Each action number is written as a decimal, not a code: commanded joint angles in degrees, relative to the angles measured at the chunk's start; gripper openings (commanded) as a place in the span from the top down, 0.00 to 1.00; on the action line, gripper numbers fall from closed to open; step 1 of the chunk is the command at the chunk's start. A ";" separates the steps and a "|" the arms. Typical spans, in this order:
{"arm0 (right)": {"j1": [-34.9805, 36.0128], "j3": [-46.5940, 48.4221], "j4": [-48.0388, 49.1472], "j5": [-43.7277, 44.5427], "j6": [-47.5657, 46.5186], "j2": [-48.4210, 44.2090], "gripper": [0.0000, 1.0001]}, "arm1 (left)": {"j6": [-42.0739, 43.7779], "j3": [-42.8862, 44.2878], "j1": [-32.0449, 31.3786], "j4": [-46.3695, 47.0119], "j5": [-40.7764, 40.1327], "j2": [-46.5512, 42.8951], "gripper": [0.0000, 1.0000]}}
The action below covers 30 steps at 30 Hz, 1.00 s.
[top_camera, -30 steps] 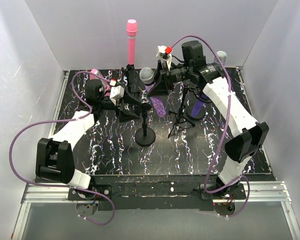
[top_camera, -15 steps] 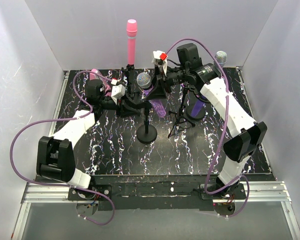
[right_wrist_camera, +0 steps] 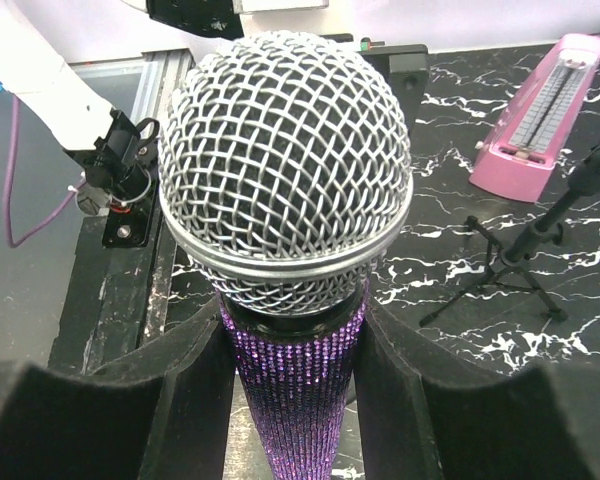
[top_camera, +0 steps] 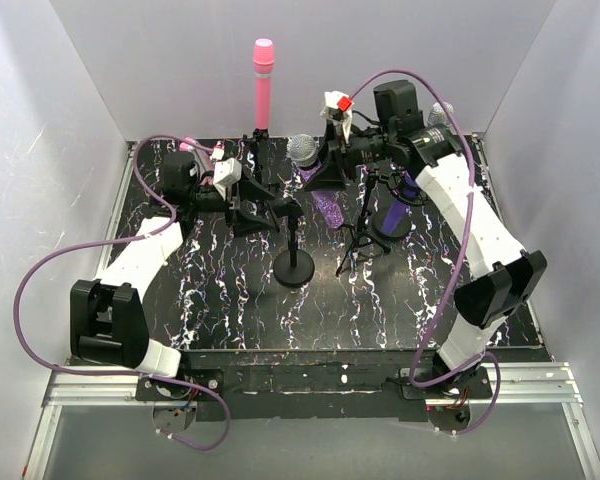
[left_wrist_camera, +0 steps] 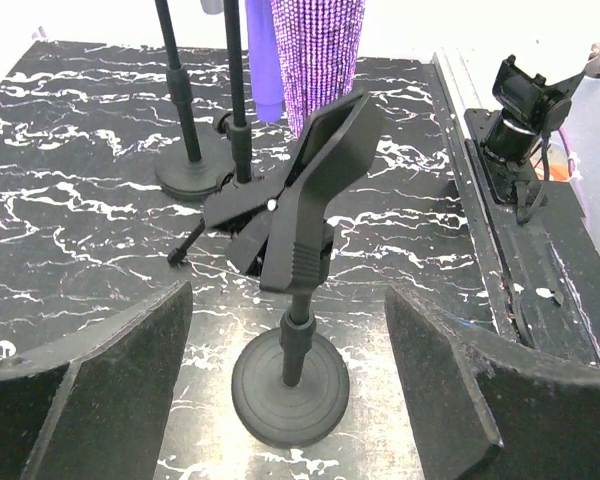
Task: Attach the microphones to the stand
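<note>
My right gripper (top_camera: 327, 178) is shut on the glittery purple microphone (right_wrist_camera: 285, 160) just below its silver mesh head and holds it upright above the table. Its body also shows in the left wrist view (left_wrist_camera: 325, 50), just behind the clip. A black round-base stand (top_camera: 296, 268) with an empty spring clip (left_wrist_camera: 315, 190) stands mid-table. My left gripper (left_wrist_camera: 288, 330) is open, its fingertips just short of the stand. The pink microphone (top_camera: 263, 85) sits upright in a back stand. A purple microphone (top_camera: 397, 215) with a silver head is partly hidden by my right arm.
A pink wedge-shaped box (right_wrist_camera: 540, 115) lies at the back left of the table. A black tripod stand (top_camera: 358, 240) stands right of the round-base stand, another (right_wrist_camera: 520, 260) near the box. White walls close in three sides.
My right gripper has carried the glittery microphone slightly right and back. My left gripper has moved only slightly and is still close to the stand's clip.
</note>
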 commanded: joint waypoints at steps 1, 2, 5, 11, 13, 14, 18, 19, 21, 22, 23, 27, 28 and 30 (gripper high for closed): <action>-0.89 -0.37 2.27 -2.19 1.36 -6.14 0.99 | -3.13 2.29 -1.49 1.48 0.17 -0.97 0.21; -1.06 -0.98 2.88 -2.28 1.71 -6.75 0.99 | -2.95 1.77 -2.19 2.01 -0.36 -1.58 0.20; -1.24 -2.48 3.94 -3.07 2.86 -7.81 0.99 | -4.78 1.58 -3.34 2.98 -0.11 -1.59 0.24; -1.24 -3.54 4.38 -3.25 3.48 -8.78 0.99 | -8.56 1.41 -4.13 2.89 0.42 -2.90 0.47; -1.24 -3.80 4.29 -3.16 3.56 -8.95 0.99 | -9.36 0.97 -4.04 2.89 -0.10 -4.22 0.52; -1.24 -3.89 4.47 -3.16 3.74 -9.04 0.99 | -9.71 0.71 -4.04 2.89 -0.71 -4.92 0.53; -1.24 -4.68 5.87 -3.16 5.32 -8.95 0.99 | -11.30 0.44 -4.13 0.88 -5.71 -6.69 0.63; -1.24 -4.85 6.22 -3.16 5.76 -8.95 0.99 | -11.38 0.88 -4.30 0.17 -7.30 -6.86 0.67; -1.15 -5.03 6.75 -3.16 6.20 -8.78 0.99 | -11.47 2.11 -4.48 -4.65 -9.76 -6.95 0.70; -1.24 -5.03 6.93 -3.16 6.46 -8.69 0.99 | -11.82 2.63 -4.57 -6.67 -11.34 -7.04 0.72; -1.24 -5.03 7.19 -3.07 6.64 -8.69 0.99 | -12.17 3.07 -4.83 -8.08 -12.92 -7.13 0.75; -1.15 -5.21 7.89 -3.16 7.34 -8.51 0.99 | -13.13 3.08 -6.32 -13.45 -17.93 -8.62 0.78; -1.24 -5.21 8.07 -3.16 7.52 -8.34 0.99 | -13.84 2.73 -6.67 -13.89 -19.16 -8.88 0.78; -1.24 -5.21 8.51 -3.25 8.13 -8.16 0.99 | -14.81 2.55 -7.20 -15.73 -21.28 -9.67 0.78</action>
